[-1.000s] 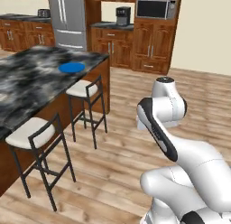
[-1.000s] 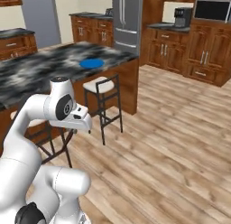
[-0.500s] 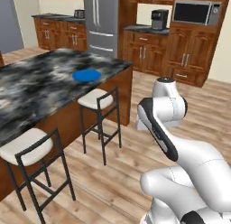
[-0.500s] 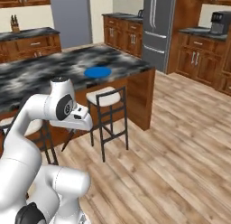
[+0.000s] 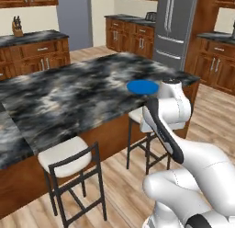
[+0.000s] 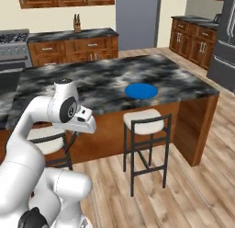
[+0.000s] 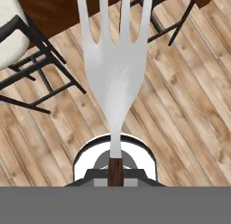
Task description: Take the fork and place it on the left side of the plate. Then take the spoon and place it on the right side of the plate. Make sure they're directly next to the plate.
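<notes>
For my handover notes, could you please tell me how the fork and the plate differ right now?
The fork is slim and pale silver, with a dark brown handle; the plate is round, flat and plain bright blue. The fork is held above the wooden floor, while the plate lies on the island counter. In the hand view the fork points away along the end effector; the plate lies level. They are far apart.

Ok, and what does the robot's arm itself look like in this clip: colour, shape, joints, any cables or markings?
The arm is made of glossy white, rounded, bulbous segments. A dark band runs along the link below the wrist in the left base view, and a round dark grey joint cap sits on the upper link in the right base view. No loose cables or lettering show.
</notes>
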